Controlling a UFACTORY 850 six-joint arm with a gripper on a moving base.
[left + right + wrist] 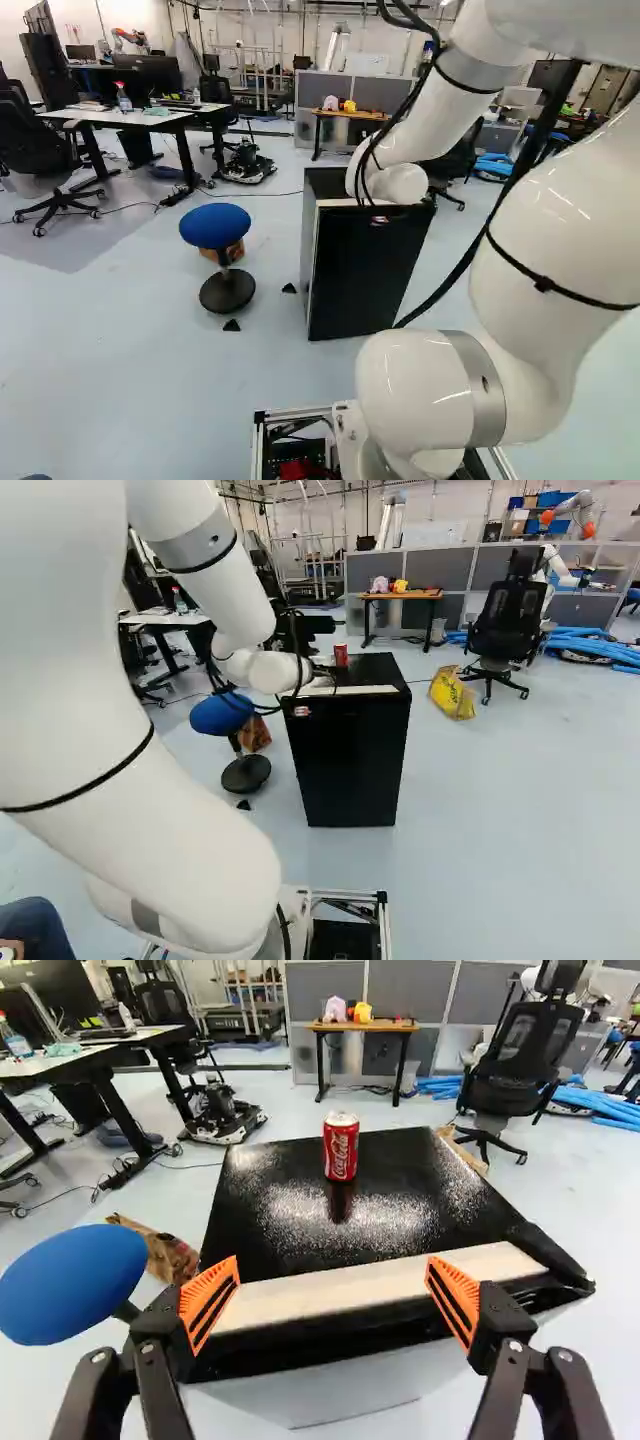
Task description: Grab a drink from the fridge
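The small black fridge (pixel 350 765) stands ahead of the base, and a red Coca-Cola can (pixel 340 1146) stands upright on top of it, over toward the far edge. A pale strip (pixel 385 1274) runs along the fridge's near top edge. The gripper (pixel 333 1296) is by that near edge, pointing across the fridge's top, with its orange pads (pixel 209 1303) spread wide apart and nothing between them. The can is ahead of them, well apart. I think the job right now is getting to the drink, and the grab comes after. Next, the arm (pixel 425 110) should reach over the fridge's top, low but not scraping it, until the can sits between the pads. Then it can squeeze softly, so the can does not tip or dent.
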